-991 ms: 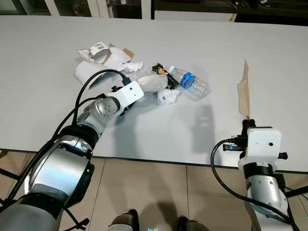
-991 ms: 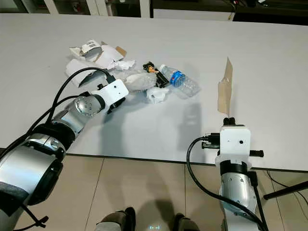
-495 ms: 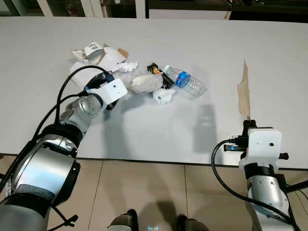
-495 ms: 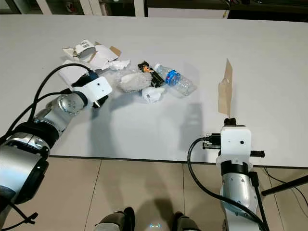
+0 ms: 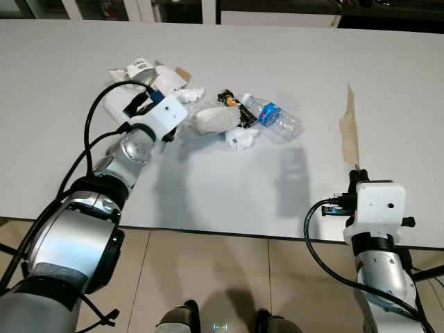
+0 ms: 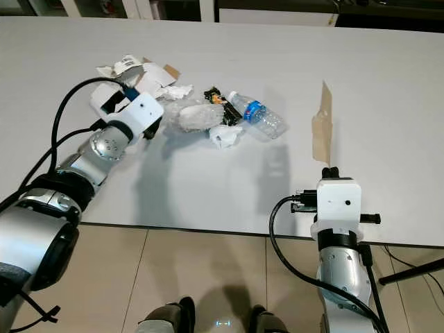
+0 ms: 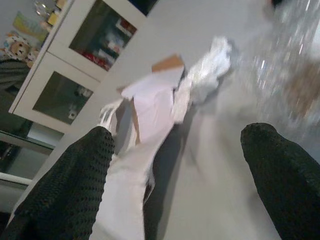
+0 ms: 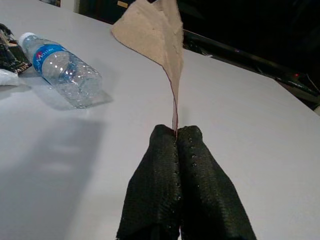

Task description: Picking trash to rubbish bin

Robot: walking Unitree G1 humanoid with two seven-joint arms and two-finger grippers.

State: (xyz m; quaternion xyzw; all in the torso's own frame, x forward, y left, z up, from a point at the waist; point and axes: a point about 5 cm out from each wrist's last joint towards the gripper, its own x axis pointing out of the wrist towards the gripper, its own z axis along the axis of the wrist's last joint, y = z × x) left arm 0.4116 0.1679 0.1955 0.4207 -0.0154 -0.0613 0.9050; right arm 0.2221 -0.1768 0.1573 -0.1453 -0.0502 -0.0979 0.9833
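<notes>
On the white bench (image 5: 208, 187), the left gripper (image 7: 185, 165) has its jaws spread wide at the left edge of the trash heap. Straight ahead of them in the left wrist view lies the torn white cardboard packaging with a brown flap (image 7: 150, 102), its long axis running away from the jaws, one end reaching back between the two black fingers (image 7: 75, 175). The left arm is by far the nearer arm to this heap. Beyond the cardboard sits a crumpled white tissue (image 7: 207, 67).

Further right in the heap come a wad of clear crinkled plastic film (image 5: 211, 120), a small black and orange wrapper (image 5: 229, 99), though its make is hard to tell, and a small white paper ball (image 5: 241, 139). Next is the clear plastic water bottle with a blue label (image 5: 274, 118), lying on its side, cap toward the heap, long axis slanting toward the near right.

Well apart, at the bench's near right edge, the right gripper (image 8: 176, 137) has its jaws pressed together on the lower tip of a tan strip of torn paper (image 8: 155, 35), which stands upright from them.
</notes>
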